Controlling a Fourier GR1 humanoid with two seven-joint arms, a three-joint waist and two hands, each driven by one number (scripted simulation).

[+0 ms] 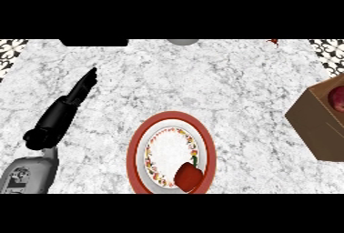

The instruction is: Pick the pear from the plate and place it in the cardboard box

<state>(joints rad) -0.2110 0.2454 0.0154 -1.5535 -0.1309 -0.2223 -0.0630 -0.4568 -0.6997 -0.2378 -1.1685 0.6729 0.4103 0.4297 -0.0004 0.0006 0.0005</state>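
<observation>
Lower centre: round red-rimmed floral plate (134, 150) holds dark red pear (188, 176) near its lower-right rim | left: my left hand (74, 98), fingers straight and pressed together, holding nothing | right edge: open brown cardboard box (316, 123), red fruit (338, 98) inside | open white marble counter (222, 77) between plate and box

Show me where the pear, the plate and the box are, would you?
Pear (189, 177), head view: middle of its red body.
Plate (133, 152), head view: left side of its red rim.
Box (316, 127), head view: its brown side wall.
</observation>
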